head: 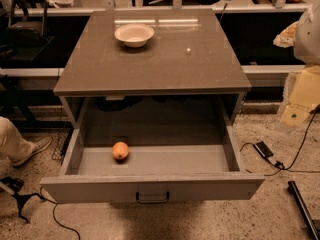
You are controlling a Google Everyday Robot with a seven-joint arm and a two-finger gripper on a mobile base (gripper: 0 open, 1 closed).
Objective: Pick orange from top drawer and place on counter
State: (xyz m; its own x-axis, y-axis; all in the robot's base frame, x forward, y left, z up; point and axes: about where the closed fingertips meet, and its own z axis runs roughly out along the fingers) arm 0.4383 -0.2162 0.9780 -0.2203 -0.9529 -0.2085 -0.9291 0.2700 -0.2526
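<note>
Orange lies loose in the open top drawer; my gripper is at the right edge of the frame (its state I cannot tell; the fruit is well to the left of it and lower). Pick pending, I judge: reach down, grasp, lift to desk.

1. top drawer stands pulled out in front of the cabinet, below the counter.
2. orange lies in the drawer, left of centre, apart from the walls.
3. bowl sits on the counter, back left.
4. gripper is at the right edge, right of the cabinet, well apart from the orange.
5. person's shoe rests on the floor, left of the drawer.
</note>
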